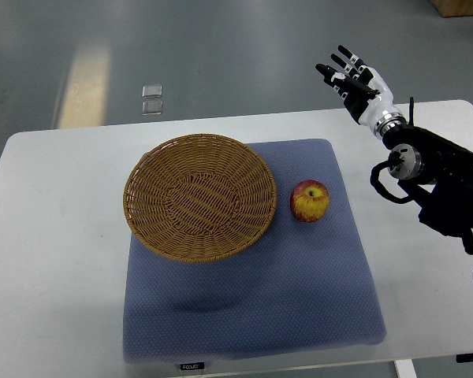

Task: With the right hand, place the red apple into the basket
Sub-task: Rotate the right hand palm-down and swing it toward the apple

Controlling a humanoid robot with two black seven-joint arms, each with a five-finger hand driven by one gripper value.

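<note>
While the red apple (pixel 309 201) lies on the blue mat (pixel 252 315), just at the wicker basket's (pixel 199 197) three o'clock, we see the right hand (pixel 356 79) raised at two o'clock, fingers spread, holding nothing.

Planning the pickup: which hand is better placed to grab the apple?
Right. The right hand is in view, open, raised beyond the table's far right, on the apple's side of the basket. No left arm shows.
</note>
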